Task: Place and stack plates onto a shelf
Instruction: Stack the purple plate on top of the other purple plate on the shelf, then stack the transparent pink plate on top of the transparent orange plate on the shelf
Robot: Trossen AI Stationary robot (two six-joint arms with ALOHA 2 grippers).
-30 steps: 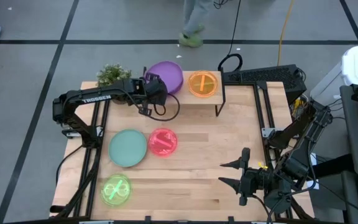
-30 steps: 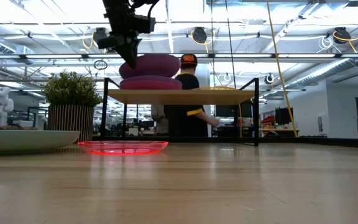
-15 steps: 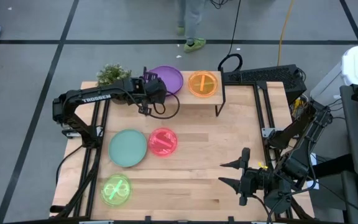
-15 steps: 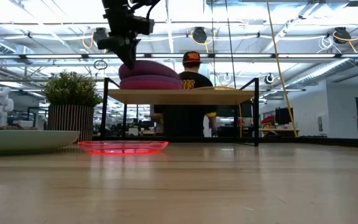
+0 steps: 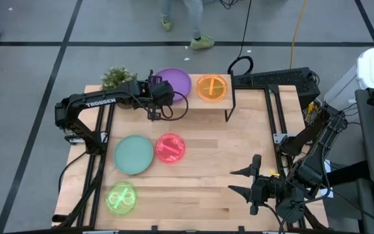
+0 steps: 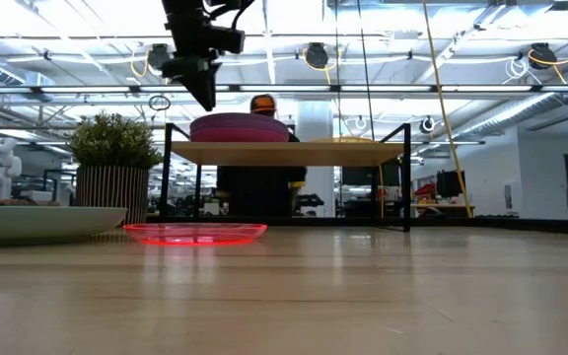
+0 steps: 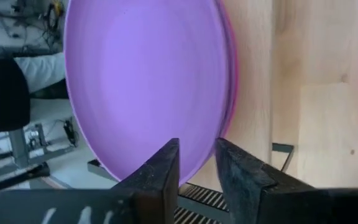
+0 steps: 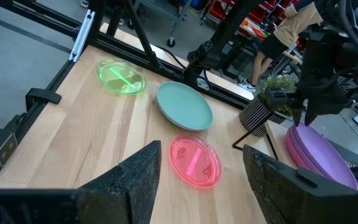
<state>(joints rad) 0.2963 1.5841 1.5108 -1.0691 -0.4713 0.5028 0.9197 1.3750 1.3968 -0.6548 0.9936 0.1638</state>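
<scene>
Over the shelf's (image 5: 229,104) left end, my left gripper (image 5: 160,91) hovers with fingers slightly parted, clear of the purple plate (image 5: 176,81) stacked on a magenta one (image 7: 230,74). I see orange (image 5: 212,87) beside it; teal (image 5: 134,154), pink (image 5: 170,148), green (image 5: 121,198) on the table. Right gripper (image 5: 237,181) waits, spread.

Shelf (image 5: 200,104): pale wood board, thin black legs. On it, a purple plate (image 5: 177,80) with a magenta plate's (image 7: 230,81) rim showing beneath; beside them a translucent orange plate (image 5: 212,88) with a lighter yellow-orange stripe across its middle. In front of the shelf on the light wood table (image 5: 226,149): an opaque teal plate (image 5: 134,155), a translucent pink plate (image 5: 170,148) with a red stripe, a translucent lime-green plate (image 5: 121,198) with a bright green stripe. Left of the shelf, a green plant (image 5: 115,77) in a dark ribbed pot. Both arms are black.
</scene>
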